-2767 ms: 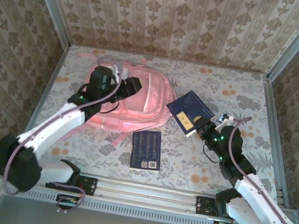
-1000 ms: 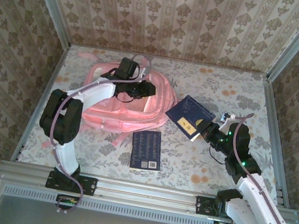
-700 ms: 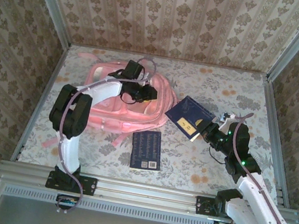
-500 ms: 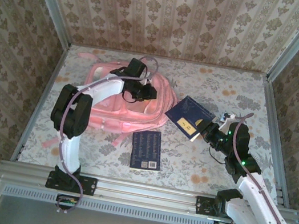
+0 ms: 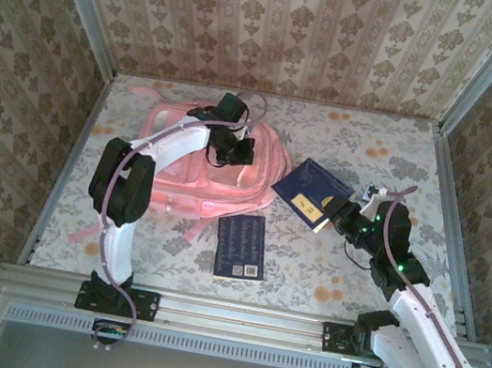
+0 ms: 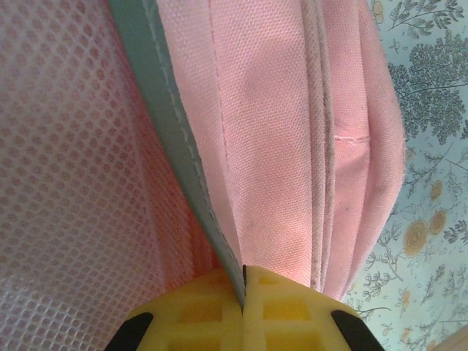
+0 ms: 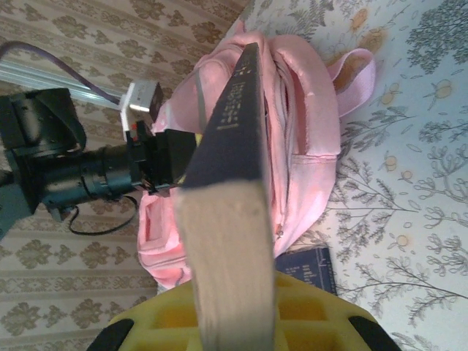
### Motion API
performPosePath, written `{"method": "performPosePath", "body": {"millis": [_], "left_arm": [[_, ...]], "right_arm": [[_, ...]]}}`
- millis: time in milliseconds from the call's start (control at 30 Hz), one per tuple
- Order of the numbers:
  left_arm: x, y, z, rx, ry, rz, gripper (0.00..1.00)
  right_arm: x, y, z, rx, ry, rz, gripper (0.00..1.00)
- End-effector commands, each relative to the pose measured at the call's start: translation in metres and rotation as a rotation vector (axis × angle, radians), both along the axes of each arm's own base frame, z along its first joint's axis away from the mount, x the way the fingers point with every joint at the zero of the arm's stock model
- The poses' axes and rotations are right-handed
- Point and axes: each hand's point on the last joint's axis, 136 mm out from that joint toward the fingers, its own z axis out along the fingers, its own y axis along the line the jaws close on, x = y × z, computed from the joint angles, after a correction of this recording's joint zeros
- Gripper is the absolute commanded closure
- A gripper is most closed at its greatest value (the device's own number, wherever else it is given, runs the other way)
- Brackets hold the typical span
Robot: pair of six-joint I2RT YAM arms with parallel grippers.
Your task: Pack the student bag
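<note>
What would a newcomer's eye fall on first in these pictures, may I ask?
The large soft pink fabric backpack lies far left, the left gripper pinching its grey-trimmed edge. At right, the right gripper clamps a dark blue book; a second dark blue book lies flat at centre.

We can read no word for certain. The blue book (image 5: 310, 186) in the right claw (image 5: 326, 217) bears a yellow label (image 5: 303, 194) with dark marks too small to read. The pale lettering along its spine (image 7: 234, 110) is blurred. The dark book (image 5: 242, 243) lies flat on the bench (image 5: 402, 164) near the student bag (image 5: 179, 184). It shows fine lines of print and a white barcode patch (image 5: 251, 270), all illegible.
</note>
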Motion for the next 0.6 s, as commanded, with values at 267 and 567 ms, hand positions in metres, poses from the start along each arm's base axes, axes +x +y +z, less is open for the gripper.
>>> {"method": "performPosePath", "body": {"millis": [267,567], "left_arm": [[-0.017,0.034,0.137,-0.129,-0.162,-0.074,1.00],[-0.054,0.067,0.195,-0.098,-0.280,-0.162,1.00]], "right_arm": [[-0.001,-0.018,0.056,-0.224,-0.140,-0.007,1.00],[0.026,0.009,0.057,-0.183,-0.188,0.158,1.00]]}}
